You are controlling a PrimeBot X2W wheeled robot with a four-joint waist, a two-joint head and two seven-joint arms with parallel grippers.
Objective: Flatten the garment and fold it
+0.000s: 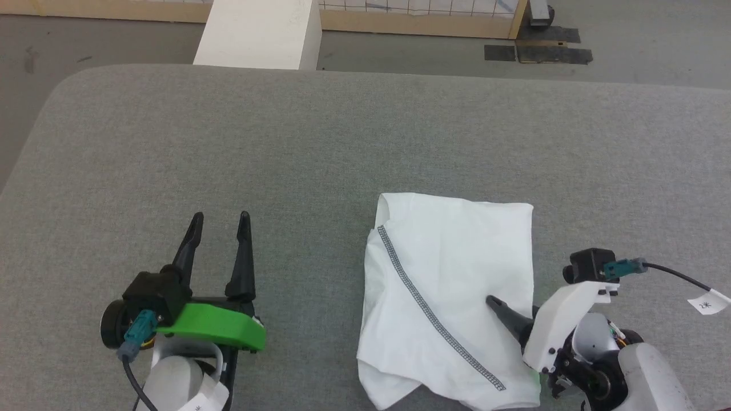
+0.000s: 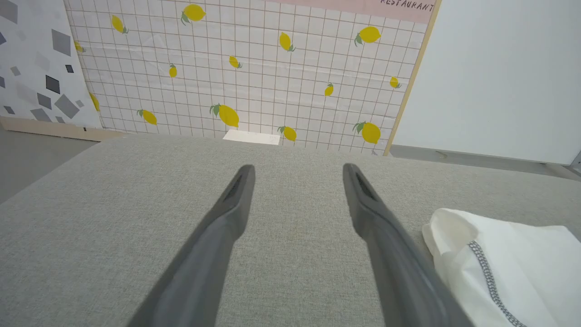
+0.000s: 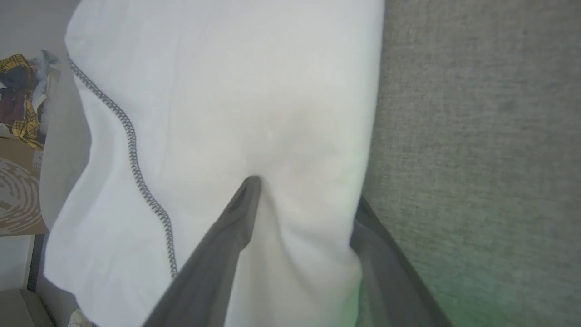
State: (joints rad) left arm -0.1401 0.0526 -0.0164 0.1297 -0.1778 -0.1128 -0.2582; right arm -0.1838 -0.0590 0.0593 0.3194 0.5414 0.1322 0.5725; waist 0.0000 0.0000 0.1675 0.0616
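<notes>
The garment (image 1: 451, 274) lies on the table (image 1: 228, 142) as a compact, roughly rectangular bundle, already folded over itself, with a dark stitched seam (image 1: 428, 314) running diagonally across its top layer. Its long axis runs away from the robot, crosswise to the fingers of the right end effector (image 3: 303, 193), which reach in from the bundle's right edge. That end effector is spread wide and not clamped: one finger (image 3: 236, 213) rests on top of the cloth, and the other sits at the edge, its tip hidden under the fabric. The cloth edge therefore appears to lie between the fingers. The left end effector (image 1: 220, 220) is also spread and holds nothing. It hangs over bare table, with the garment off to its right, near but apart. The right arm is plainly the nearer one, so the next fold or smoothing stroke likely starts from that right-hand edge and travels away from the left end effector
</notes>
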